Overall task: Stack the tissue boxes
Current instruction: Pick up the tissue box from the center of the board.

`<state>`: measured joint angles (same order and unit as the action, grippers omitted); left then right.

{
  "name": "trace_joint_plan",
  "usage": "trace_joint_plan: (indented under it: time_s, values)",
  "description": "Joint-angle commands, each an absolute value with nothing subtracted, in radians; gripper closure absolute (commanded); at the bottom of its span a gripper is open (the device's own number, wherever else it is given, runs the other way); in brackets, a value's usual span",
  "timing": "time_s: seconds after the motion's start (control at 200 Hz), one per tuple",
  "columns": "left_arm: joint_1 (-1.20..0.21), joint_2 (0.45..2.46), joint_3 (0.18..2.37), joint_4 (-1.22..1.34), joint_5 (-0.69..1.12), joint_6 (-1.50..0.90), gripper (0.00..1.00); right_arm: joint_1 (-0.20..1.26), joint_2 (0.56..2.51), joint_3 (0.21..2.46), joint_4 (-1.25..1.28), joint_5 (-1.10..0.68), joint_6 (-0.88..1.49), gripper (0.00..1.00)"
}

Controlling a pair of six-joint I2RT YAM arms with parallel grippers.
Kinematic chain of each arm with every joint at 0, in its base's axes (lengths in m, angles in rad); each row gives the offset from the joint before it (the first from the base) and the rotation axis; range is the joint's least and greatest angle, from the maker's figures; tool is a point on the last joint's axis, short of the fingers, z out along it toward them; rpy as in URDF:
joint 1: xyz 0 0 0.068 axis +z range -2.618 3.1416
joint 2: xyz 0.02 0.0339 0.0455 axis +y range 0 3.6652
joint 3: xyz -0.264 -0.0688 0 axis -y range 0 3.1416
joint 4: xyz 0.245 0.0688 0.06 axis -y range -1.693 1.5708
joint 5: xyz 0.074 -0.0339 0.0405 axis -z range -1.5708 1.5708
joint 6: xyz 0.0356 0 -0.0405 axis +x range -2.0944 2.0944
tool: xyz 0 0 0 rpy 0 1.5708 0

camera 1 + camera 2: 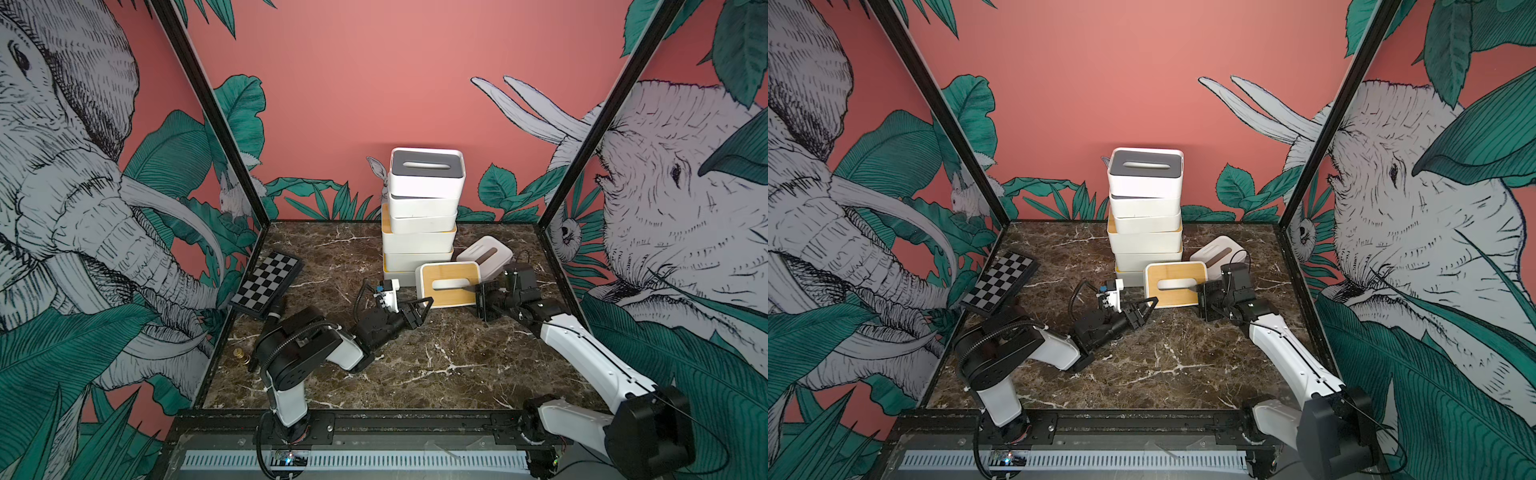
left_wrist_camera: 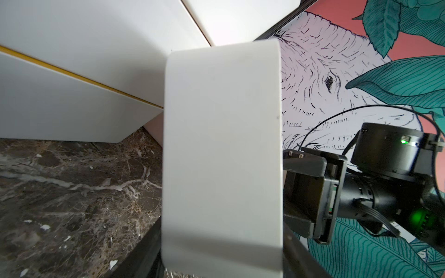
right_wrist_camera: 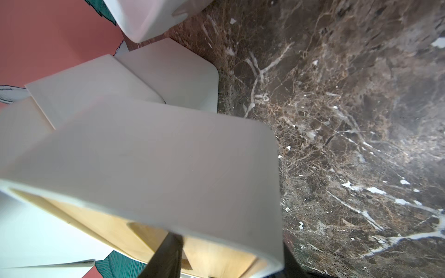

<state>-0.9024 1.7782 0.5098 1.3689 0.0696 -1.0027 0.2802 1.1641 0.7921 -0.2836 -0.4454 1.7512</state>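
Bamboo-lid box [image 1: 451,286] tilted at frame centre, just beside stack [image 1: 419,232] base. Right pincer [image 1: 476,289] clamped on its end wall through slot. Left pincer [image 1: 426,305] straddles other end, grip unclear. Best lifted level, both arms together.

From high in front, both top views show us the whole marble table [image 1: 415,374] and back wall [image 1: 374,104]. Our wrist cameras face the bamboo-lidded box [image 2: 221,144] closely, from opposite ends.

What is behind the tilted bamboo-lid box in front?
The stack stands just behind it, and a white-lid box leans behind its far right corner. The bamboo-lid box hides the stack's lower right corner and the white-lid box's base.
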Motion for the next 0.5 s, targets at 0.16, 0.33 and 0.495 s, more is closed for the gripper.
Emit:
trace_joint_plan:
  time_s: [0.16, 0.33, 0.495]
  values:
    - [-0.907, 1.771, 0.546, 1.402, 0.108, -1.064, 0.55, 0.287, 1.15, 0.776, -0.153, -0.485, 1.76, 0.52]
    - [-0.906, 1.754, 0.511, 1.402, 0.054, -1.045, 0.59, 0.287, 1.113, 0.76, -0.082, -0.464, 1.754, 0.32]
    - [-0.906, 1.736, 0.523, 1.38, 0.054, -1.039, 0.6, 0.272, 1.05, 0.751, -0.12, -0.444, 1.729, 0.17]
